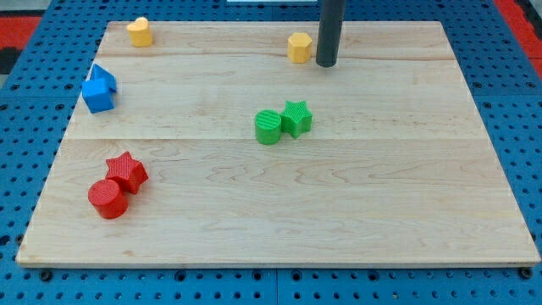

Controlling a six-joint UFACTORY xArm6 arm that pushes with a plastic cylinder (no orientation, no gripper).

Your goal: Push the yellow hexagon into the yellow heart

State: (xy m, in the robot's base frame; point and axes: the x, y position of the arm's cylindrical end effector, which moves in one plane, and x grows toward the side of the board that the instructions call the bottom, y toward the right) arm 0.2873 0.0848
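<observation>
The yellow hexagon [299, 47] stands near the top of the wooden board, a little right of centre. The yellow heart [140, 32] stands at the board's top left corner, far to the left of the hexagon. My tip [327, 63] is the lower end of a dark rod that comes down from the view's top. It sits just right of the yellow hexagon, very close to it or touching its right side.
A green cylinder [268, 127] and a green star [296, 117] touch near the board's centre. Two blue blocks [99, 89] sit at the left edge. A red star [127, 171] and a red cylinder [108, 199] sit at the lower left.
</observation>
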